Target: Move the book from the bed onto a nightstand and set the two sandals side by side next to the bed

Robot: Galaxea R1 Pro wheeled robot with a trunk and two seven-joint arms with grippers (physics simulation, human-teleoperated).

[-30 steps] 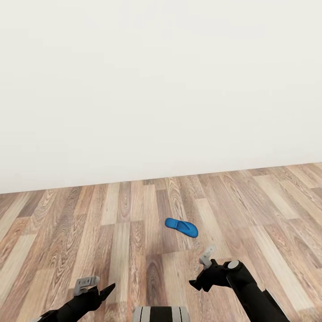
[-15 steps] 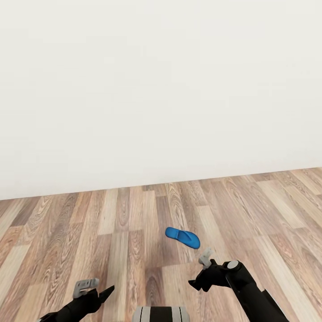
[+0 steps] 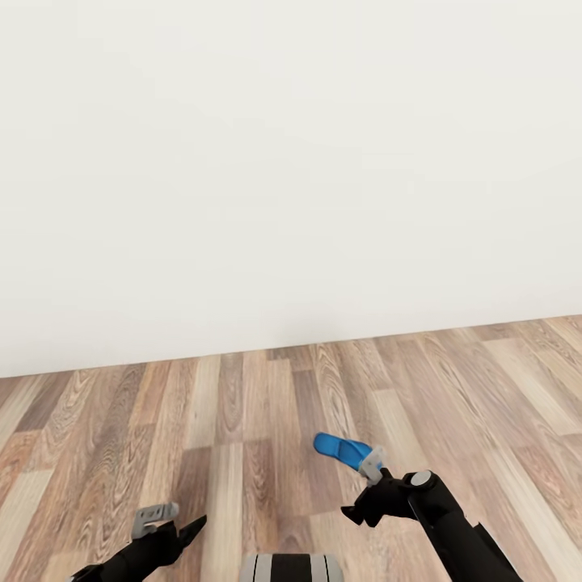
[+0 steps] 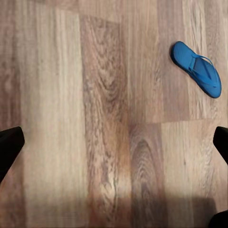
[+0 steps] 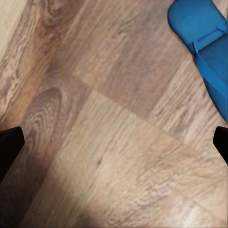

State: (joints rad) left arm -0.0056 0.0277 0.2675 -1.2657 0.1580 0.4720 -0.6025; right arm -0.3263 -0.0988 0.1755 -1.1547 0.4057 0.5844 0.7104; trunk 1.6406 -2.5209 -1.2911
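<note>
1. Nearest the camera, the robot's black left gripper (image 3: 166,517) hung low over the brown wood-plank floor (image 3: 242,404), its jaws standing wide apart with nothing between them; in the left wrist view the two dark finger tips sat at opposite edges of the frame.
2. The black right gripper (image 3: 370,483) was raised a little farther out, also spread open and empty, its grey wrist bracket overlapping the near end of the sandal in the head view.
3. Just beyond it lay one flat bright blue flip-flop sandal (image 3: 343,449), strap side up on the planks, some way short of the wall.
4. Judging from this, the sandal step was in hand: the right arm looked ready to reach down, and the next move would call for lowering the open jaws over the sole's edge before closing.
5. Farthest off stood the plain white wall (image 3: 291,162).
6. The sandal's toe end was covered by the right gripper in the head view and cut off in the right wrist view (image 5: 204,47).
</note>
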